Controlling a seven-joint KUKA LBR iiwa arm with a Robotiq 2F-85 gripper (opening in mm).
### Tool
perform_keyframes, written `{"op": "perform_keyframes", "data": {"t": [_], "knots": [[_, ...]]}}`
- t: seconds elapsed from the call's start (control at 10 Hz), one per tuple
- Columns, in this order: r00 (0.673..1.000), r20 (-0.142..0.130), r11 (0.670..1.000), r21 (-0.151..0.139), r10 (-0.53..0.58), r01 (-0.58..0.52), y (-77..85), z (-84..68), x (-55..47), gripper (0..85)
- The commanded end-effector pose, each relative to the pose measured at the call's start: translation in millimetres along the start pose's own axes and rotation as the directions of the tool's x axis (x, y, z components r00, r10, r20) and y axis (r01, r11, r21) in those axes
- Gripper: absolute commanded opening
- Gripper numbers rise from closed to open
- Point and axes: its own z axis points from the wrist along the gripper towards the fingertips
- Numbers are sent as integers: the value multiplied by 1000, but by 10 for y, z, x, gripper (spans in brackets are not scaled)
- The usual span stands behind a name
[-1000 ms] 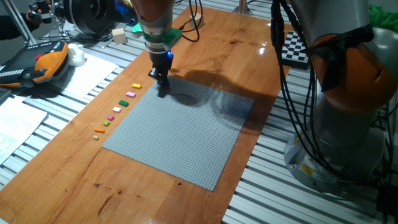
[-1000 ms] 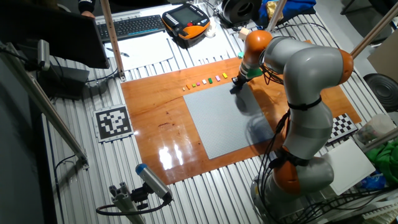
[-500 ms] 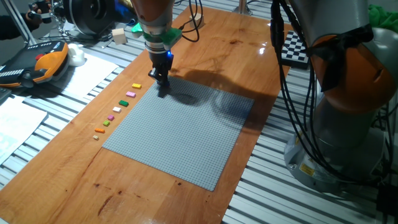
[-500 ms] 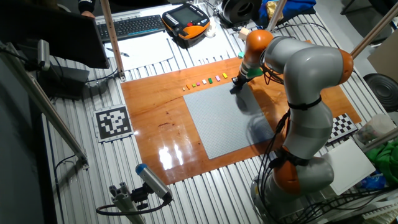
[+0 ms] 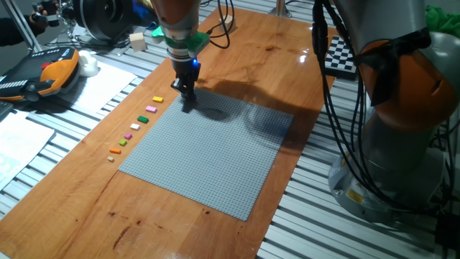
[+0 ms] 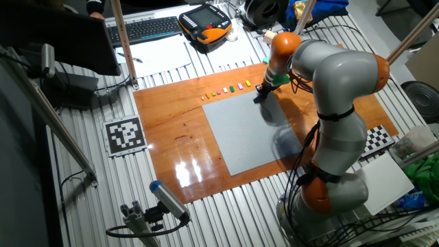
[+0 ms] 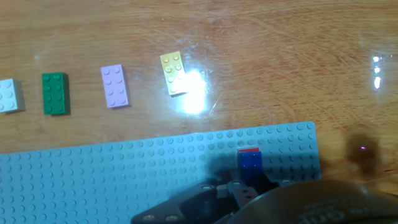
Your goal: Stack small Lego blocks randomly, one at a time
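Observation:
My gripper stands low over the far left corner of the grey baseplate, its fingers close together. In the hand view a blue Lego block sits on a red one near the corner of the baseplate, right at my dark fingertips. A row of loose blocks lies on the wood beside the plate: yellow, pink, green, white. The row runs to an orange block. The gripper also shows in the other fixed view.
A wooden cube, a white object and an orange teach pendant lie beyond the board's left edge. A checkerboard is at the far right. The robot base stands to the right of the board.

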Motion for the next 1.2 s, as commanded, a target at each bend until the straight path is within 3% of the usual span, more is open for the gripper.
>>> {"op": "perform_keyframes", "data": {"t": [0.0, 0.3, 0.4, 1.1], "knots": [[1000, 1, 1000, 0, -1, 1, -7, -14, -20, 170], [1000, 1, 1000, 2, 2, -2, -8, -19, -21, 170], [1000, 2, 1000, 3, 3, -3, -8, -21, -21, 340], [1000, 2, 1000, 2, 8, -8, -12, -53, -18, 340]]}}
